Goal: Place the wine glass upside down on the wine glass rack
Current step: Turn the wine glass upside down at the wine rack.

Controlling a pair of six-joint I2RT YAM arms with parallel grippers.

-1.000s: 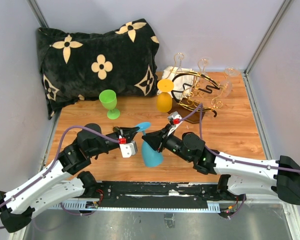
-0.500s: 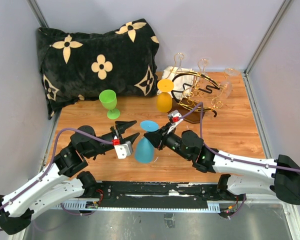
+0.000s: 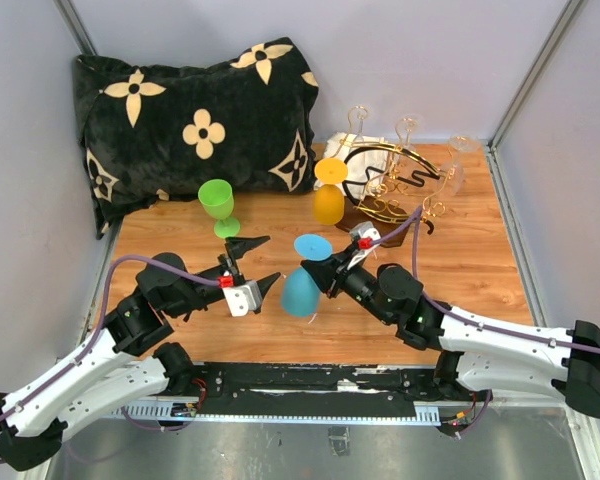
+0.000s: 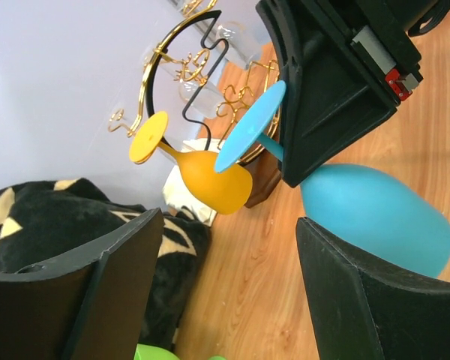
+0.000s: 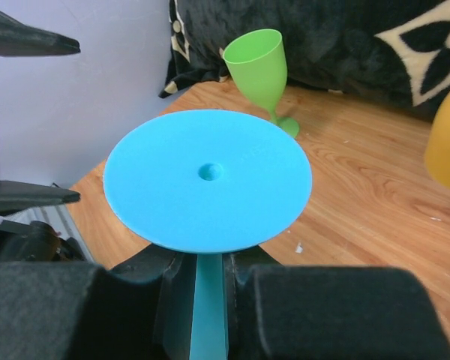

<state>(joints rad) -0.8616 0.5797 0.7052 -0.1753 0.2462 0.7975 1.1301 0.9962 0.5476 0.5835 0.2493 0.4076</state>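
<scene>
Filling most of the view from above is a brown wooden table (image 3: 470,265). A big black pillow (image 3: 195,120) with cream flowers lies at the back left of it. The wine glass rack (image 3: 395,185) stands at the back right, gold and curly, with a black ring and a dark wooden foot. Some clear glasses (image 3: 408,128) hang on it with their round feet up. The right gripper (image 3: 327,272) is near the middle of the table, well in front of the rack. It is pinching the thin stem of the blue wine glass (image 3: 300,290), right under the flat round foot. The glass is turned over and tipped, foot up and cup hanging well above the wood. The left gripper (image 3: 271,260) is just beside the blue glass on its left. Its two black fingers (image 4: 97,289) are spread wide apart with nothing between them. An orange glass (image 3: 329,198) is upside down just beside the rack's left side. A green glass (image 3: 218,205) stands the right way up in front of the pillow.
</scene>
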